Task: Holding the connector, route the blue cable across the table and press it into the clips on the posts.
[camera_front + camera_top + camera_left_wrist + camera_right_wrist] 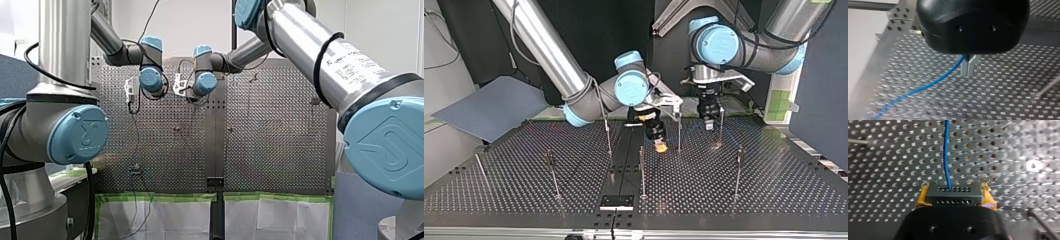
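Connector (pixel 953 195) sat clamped between the yellow pads (pixel 922 198) of my right tool (pixel 955 196), while my left tool (pixel 968 72) pinched the blue cable (pixel 930 83) tightly.

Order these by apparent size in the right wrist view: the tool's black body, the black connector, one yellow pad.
Largest: the black body of my right tool, partly because it is nearest the camera.
Next: the black connector.
Smallest: the yellow pad.
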You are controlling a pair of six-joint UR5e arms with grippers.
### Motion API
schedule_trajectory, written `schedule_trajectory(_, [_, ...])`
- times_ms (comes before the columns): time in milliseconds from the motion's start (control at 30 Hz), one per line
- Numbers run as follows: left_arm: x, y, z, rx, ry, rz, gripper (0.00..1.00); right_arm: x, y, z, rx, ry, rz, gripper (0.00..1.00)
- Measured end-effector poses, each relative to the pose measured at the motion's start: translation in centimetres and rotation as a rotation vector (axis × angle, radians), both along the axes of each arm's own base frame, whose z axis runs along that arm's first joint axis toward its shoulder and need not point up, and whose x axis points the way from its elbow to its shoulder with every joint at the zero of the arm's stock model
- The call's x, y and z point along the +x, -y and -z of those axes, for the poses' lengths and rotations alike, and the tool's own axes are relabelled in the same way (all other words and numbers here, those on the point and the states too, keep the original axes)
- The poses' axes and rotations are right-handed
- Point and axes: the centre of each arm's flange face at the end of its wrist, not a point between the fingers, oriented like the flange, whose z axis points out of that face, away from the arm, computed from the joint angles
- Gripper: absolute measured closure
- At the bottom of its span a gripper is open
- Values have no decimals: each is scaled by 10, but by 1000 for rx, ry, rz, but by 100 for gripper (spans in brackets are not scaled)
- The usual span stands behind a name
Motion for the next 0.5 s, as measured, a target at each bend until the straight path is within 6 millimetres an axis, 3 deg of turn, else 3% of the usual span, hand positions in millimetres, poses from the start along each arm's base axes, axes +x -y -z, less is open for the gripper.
schedule_trajectory(500, [-17, -9, 76, -29, -70, -38, 100, -12, -18, 50, 49, -105, -13, 100])
